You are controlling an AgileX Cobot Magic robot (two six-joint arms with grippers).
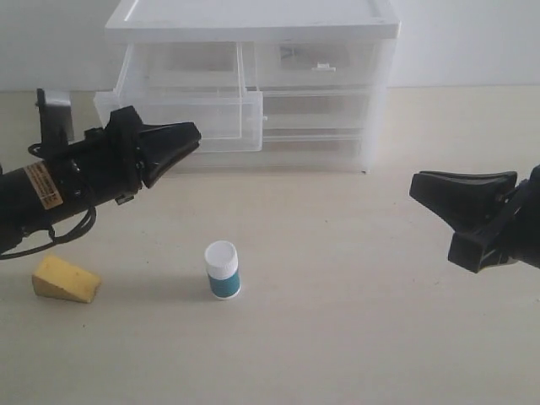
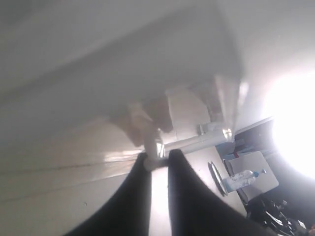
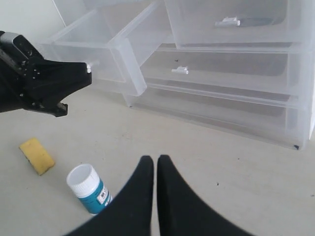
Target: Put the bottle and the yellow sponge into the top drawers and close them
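– On the tabletop, where does the bottle sit against your jaws?

– I count one bottle. It stands on the table between my two grippers, well apart from both and nearer the exterior camera than either. My left gripper hangs above it and to its left, up by the cabinet. My right gripper hovers off to its right. From the right wrist camera the bottle stands beside the fingers without touching them.

– Which way does it point?

– Upright, white cap on top, long axis vertical. The one yellow sponge lies flat on the table well left of the bottle. Its long axis runs across the exterior view, with the thin end toward the bottle.

– And the jaws?

– The right ones are pressed together on nothing. The left ones are close, with a thin gap. The white tab handle of the left top drawer sits right at their tips, but I cannot tell whether they pinch it.

– Drawers?

– Two on the top row: the left top drawer is pulled out and the right top drawer is pushed in. Two full-width drawers lie beneath, both pushed in.
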